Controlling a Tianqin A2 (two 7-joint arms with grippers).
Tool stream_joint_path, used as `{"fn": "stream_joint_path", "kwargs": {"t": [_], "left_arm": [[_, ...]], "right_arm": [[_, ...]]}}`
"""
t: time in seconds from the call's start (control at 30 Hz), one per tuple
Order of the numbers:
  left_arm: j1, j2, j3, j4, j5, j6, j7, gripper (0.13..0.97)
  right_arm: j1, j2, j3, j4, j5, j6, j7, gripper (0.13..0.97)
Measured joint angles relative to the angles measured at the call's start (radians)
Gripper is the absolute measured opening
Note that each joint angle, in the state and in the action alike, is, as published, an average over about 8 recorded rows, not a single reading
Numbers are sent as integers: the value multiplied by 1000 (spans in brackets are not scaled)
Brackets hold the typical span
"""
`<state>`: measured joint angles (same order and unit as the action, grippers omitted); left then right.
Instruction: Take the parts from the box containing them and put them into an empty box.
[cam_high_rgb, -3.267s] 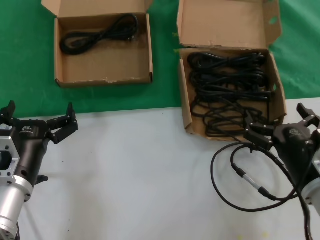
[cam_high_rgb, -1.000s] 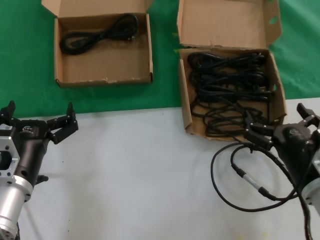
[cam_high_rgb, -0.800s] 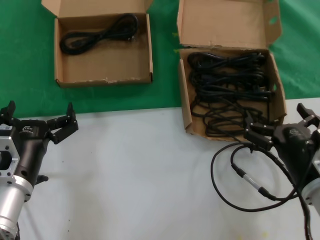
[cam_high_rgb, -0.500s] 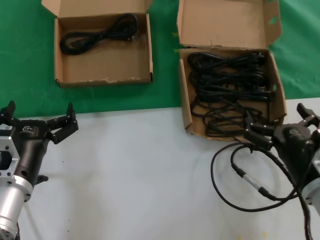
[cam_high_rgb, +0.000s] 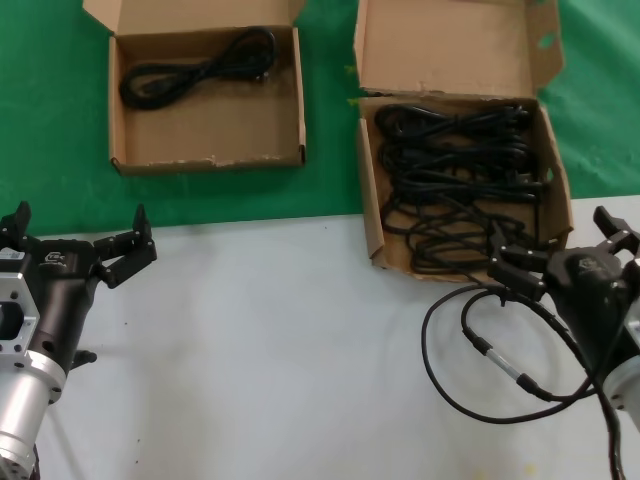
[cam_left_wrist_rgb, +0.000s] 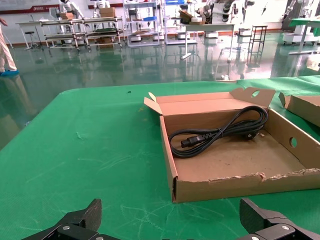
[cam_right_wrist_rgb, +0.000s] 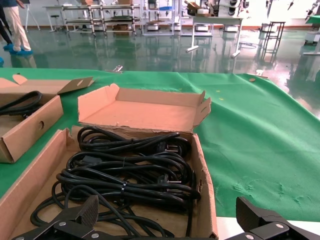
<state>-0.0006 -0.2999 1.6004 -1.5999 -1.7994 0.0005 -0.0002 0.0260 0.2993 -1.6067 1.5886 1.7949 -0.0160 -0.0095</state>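
Note:
The deep cardboard box (cam_high_rgb: 369, 205) with a tall lid flap (cam_high_rgb: 450, 45) sits at the back right and holds several bundled black power cords (cam_high_rgb: 455, 180). The shallow box (cam_high_rgb: 210, 157) at the back left holds one black cord (cam_high_rgb: 200, 72). My right gripper (cam_high_rgb: 558, 245) is open and empty just in front of the deep box's near right corner. In the right wrist view the gripper (cam_right_wrist_rgb: 167, 212) faces the cords (cam_right_wrist_rgb: 130, 170) over the box's front edge. My left gripper (cam_high_rgb: 78, 228) is open and empty on the near left, well short of the shallow box (cam_left_wrist_rgb: 240, 185).
The boxes stand on a green cloth (cam_high_rgb: 330, 150); nearer me is a white tabletop (cam_high_rgb: 280, 350). The robot's thin black cable with a silver connector (cam_high_rgb: 500, 365) loops on the white surface by my right arm. The shallow box also shows in the right wrist view (cam_right_wrist_rgb: 25, 125).

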Motion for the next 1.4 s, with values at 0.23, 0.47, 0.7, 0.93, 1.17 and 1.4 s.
{"fn": "stream_joint_path", "kwargs": {"t": [0.23,0.47,0.7,0.93,1.17,1.4], "left_arm": [[0,0,0,0,0,0,0,966],[0,0,0,0,0,0,0,966],[0,0,0,0,0,0,0,966],[0,0,0,0,0,0,0,966],[0,0,0,0,0,0,0,966],[0,0,0,0,0,0,0,966]], "right_arm": [[0,0,0,0,0,0,0,966],[0,0,0,0,0,0,0,966],[0,0,0,0,0,0,0,966],[0,0,0,0,0,0,0,966],[0,0,0,0,0,0,0,966],[0,0,0,0,0,0,0,966]]}}
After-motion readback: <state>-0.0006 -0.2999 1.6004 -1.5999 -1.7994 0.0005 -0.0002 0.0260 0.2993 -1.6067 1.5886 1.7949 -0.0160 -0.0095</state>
